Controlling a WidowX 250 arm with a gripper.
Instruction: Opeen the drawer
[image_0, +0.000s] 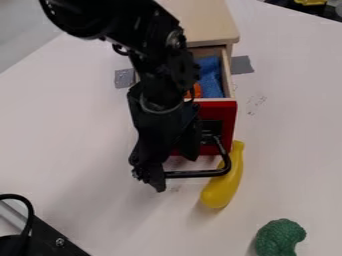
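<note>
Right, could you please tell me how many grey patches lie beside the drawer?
2: one patch left of the drawer in the picture, the other right of it; the arm may hide more.

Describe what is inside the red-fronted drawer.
Inside the open drawer are a blue, cloth-like item and, near its front, part of something orange. The arm covers one side of the drawer, and whatever lies under the blue item is hidden too.

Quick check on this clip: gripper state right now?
Gripper: open, at the black handle of the red-fronted drawer.
</note>
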